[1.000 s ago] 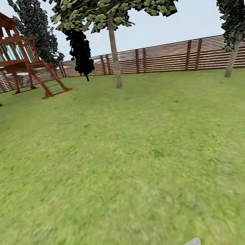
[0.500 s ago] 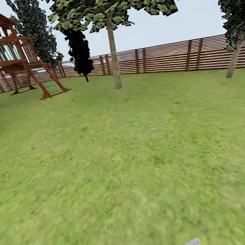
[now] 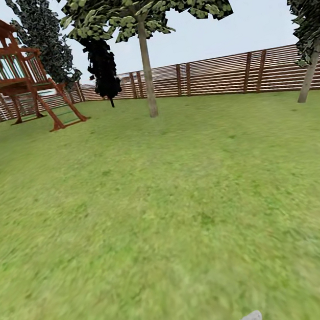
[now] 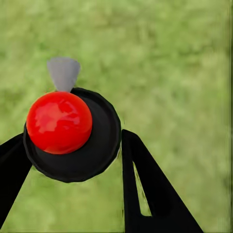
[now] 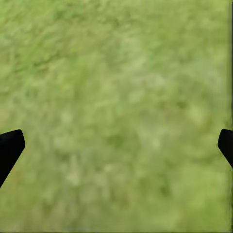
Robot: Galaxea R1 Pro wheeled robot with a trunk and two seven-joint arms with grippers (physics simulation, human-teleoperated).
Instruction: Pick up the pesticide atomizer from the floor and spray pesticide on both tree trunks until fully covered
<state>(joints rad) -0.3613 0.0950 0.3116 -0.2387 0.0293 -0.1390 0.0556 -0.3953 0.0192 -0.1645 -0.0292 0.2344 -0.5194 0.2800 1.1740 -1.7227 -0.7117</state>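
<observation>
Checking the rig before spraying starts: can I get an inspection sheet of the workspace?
Surface: green grass lawn, flat.
Job's things: black round sprayer with red cap and grey nozzle, likely the atomizer, between the left gripper fingers; straight grey-brown tree trunk ahead; leaning grey trunk far right.
Clutter: nothing seen.
Grippers: left shut on the sprayer; right gripper open over grass.
Cables: nothing seen.
Surroundings: brown slatted wooden fence; red-brown wooden play tower at left; dark tree by the fence.
</observation>
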